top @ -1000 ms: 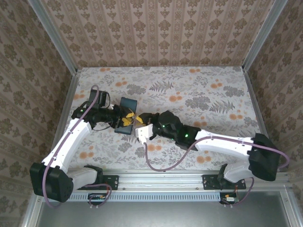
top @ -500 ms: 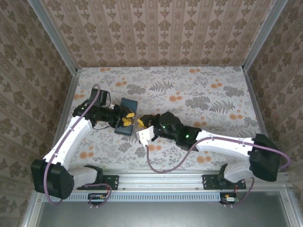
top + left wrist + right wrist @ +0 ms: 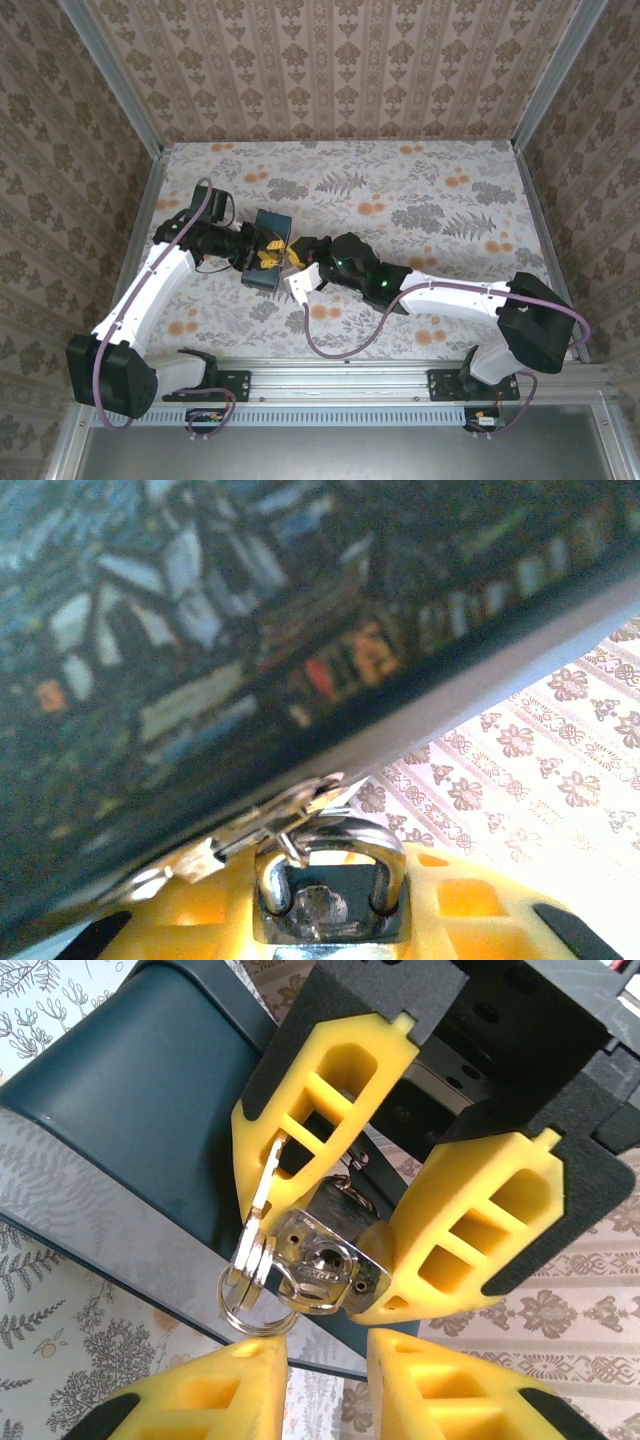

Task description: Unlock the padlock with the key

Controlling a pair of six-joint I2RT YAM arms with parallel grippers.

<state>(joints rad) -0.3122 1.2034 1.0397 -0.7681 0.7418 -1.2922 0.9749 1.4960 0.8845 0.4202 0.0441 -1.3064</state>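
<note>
Looking down from the top camera, the two arms meet left of centre on the floral table (image 3: pixel 430 200), right at the dark blue box (image 3: pixel 272 220). The left gripper (image 3: pixel 262 256) comes in from the left and the right gripper (image 3: pixel 287 258) from the right, tips nearly nose to nose at the middle of the box's right side. It's too small from up here to judge either pair of jaws.

Left wrist cam: the box's swirly side takes up the upper left, tilted across the frame. At bottom centre sits the padlock (image 3: pixel 330 905), its shackle (image 3: pixel 340 830) hooked through a little metal hasp (image 3: pixel 270 825) on the box edge. The left arm's yellow fingers (image 3: pixel 470 905) are clamped on either side of the lock body.

Right wrist cam: the padlock is dead centre with its keyhole facing the lens, pinched between the left gripper's fingers coming down from the top. A key (image 3: pixel 262 1205) on a ring (image 3: pixel 250 1305) hangs right up against its left side. The right gripper's own fingers (image 3: pixel 215 1400) poke up from the bottom edge, parted, with nothing in the gap.
</note>
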